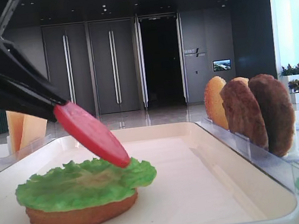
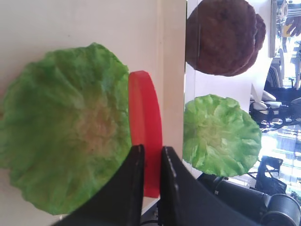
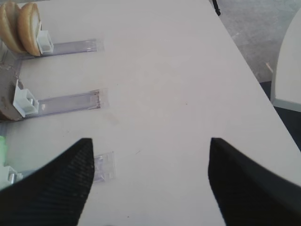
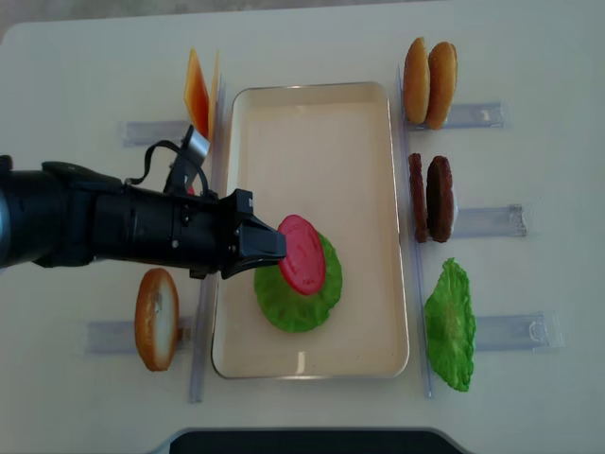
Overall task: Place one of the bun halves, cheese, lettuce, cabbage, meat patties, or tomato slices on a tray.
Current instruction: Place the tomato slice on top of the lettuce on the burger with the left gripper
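Note:
My left gripper [image 4: 280, 248] is shut on a red tomato slice [image 4: 302, 253], which it holds tilted over the cream tray [image 4: 312, 91]. Seen from the front, the tomato slice [image 1: 92, 134] slopes down to the right and its lower edge meets the lettuce [image 1: 84, 183] lying on a bun half [image 1: 83, 214]. In the left wrist view both fingers [image 2: 136, 162] pinch the tomato slice [image 2: 146, 113] just beside the lettuce [image 2: 66, 132]. My right gripper [image 3: 150, 141] stands open over bare table, holding nothing.
Right of the tray, clear holders carry two bun halves [image 4: 430, 83], two meat patties [image 4: 430, 199] and a lettuce leaf [image 4: 449, 324]. On the left are cheese slices [image 4: 197, 93] and one bun half [image 4: 156, 319].

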{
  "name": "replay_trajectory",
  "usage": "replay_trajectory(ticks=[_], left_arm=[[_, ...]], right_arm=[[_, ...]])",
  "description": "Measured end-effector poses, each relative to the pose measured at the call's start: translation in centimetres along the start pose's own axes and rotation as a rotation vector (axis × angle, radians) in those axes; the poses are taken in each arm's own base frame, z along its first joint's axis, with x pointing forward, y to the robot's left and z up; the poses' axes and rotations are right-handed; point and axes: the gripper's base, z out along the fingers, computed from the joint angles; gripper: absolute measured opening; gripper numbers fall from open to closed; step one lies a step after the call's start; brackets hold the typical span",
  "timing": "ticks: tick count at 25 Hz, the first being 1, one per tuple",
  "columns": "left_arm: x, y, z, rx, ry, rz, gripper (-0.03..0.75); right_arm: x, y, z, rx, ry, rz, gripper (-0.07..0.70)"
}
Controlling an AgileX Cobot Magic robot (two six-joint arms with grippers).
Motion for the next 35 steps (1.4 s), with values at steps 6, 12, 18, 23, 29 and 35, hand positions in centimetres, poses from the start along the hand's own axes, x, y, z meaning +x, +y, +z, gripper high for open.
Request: replay_trajectory(ticks=[6, 12, 18, 23, 29, 35], left_arm=[[-0.2, 0.2, 0.5, 0.028, -0.008, 0.01, 0.06], [-0.5, 0.4, 0.9, 0.059, -0.018, -0.003, 0.06], [-0.3, 0.9, 1.5, 0.066, 0.017, -0.021, 0.06], [-0.3, 0.8, 1.5, 0.065, 0.02, -0.023, 0.06], [-0.5, 1.1, 1.0, 0.072, 0.03, -0.042, 0.06], [-0.6, 1.6, 0.4, 0.064, 0.043, -0.059, 0.06]], right_arm=[[0.0, 0.0, 0.0, 0.0, 0.0, 0.0, 0.514], [0.0, 0.0, 0.0, 0.0, 0.0, 0.0, 0.514], [0.0, 0.0, 0.0, 0.0, 0.0, 0.0, 0.514], [0.0, 0.0, 0.0, 0.0, 0.0, 0.0, 0.514], [0.0, 0.0, 0.0, 0.0, 0.0, 0.0, 0.514], [0.0, 0.0, 0.0, 0.0, 0.0, 0.0, 0.514]])
